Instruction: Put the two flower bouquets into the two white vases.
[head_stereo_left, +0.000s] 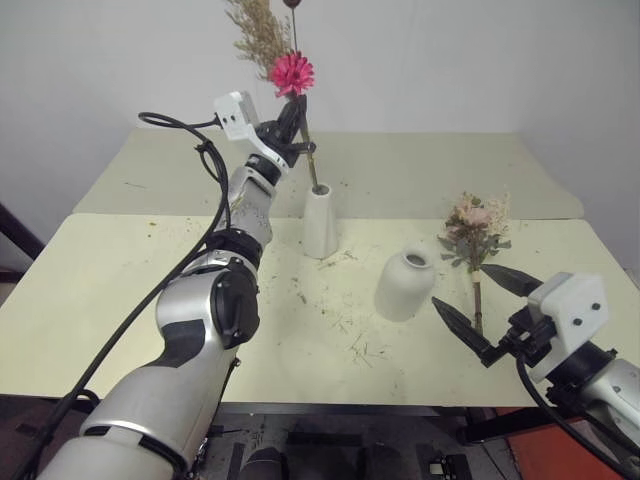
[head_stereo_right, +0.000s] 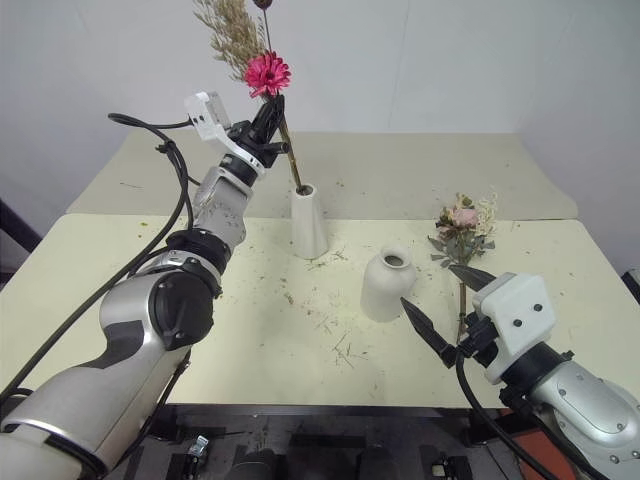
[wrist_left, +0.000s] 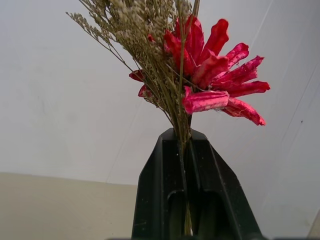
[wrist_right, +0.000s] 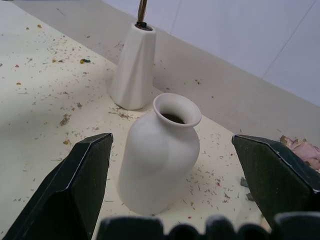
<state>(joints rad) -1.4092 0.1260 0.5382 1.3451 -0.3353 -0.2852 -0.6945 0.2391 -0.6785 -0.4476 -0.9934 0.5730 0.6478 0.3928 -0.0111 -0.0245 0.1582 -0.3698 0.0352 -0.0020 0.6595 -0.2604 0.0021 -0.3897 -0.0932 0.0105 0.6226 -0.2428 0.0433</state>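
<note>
Our left gripper (head_stereo_left: 291, 118) clamps the daisy bouquet (head_stereo_left: 291, 73), stems already in the tall vase (head_stereo_left: 320, 220). Our right gripper (head_stereo_left: 480, 306) stands open near the rose bouquet (head_stereo_left: 476, 232), lying far right: light, brittle; we grip its stems.

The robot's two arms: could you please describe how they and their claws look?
Both arms have glossy silver-grey shells with black joint rings and loose black cables running alongside. Each wrist carries a white boxy camera housing. The left claw and right claw each have two black, pointed, wedge-shaped fingers.
</note>
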